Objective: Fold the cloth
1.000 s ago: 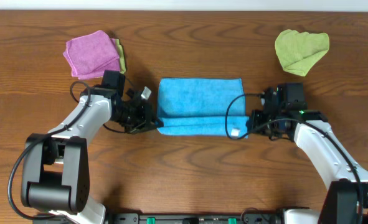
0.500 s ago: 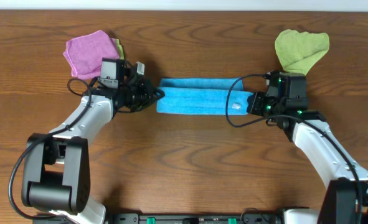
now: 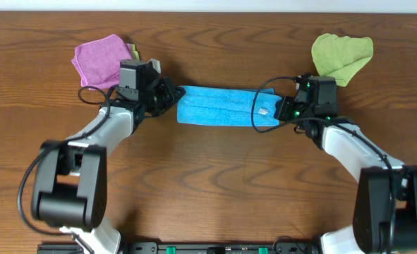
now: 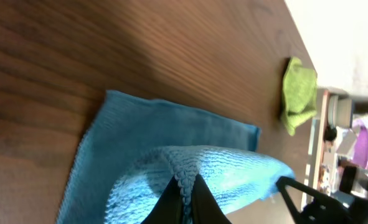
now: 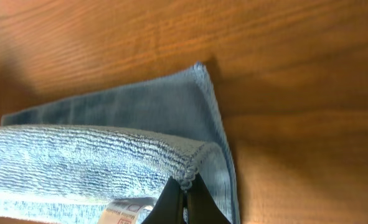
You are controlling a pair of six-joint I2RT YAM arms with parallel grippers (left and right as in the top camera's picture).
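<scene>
Overhead showed the cloth (image 3: 226, 114) as a narrow blue band on the wooden table (image 3: 215, 183), lying between the two arms. The left gripper (image 3: 171, 99) was pinched onto its left end and the right gripper (image 3: 280, 113) onto its right end (the white tag (image 3: 263, 111) just beside it). A pink cloth (image 3: 104, 61) lay far left and a green cloth (image 3: 341, 56) far right.

Resting on brown wooden bench (image 3: 208, 183): sky-blue cloth (image 3: 219, 113) as long strip mid-bench, pink-purple cloth (image 3: 102, 61) back left, lime-green cloth (image 3: 341, 56) back right.
</scene>
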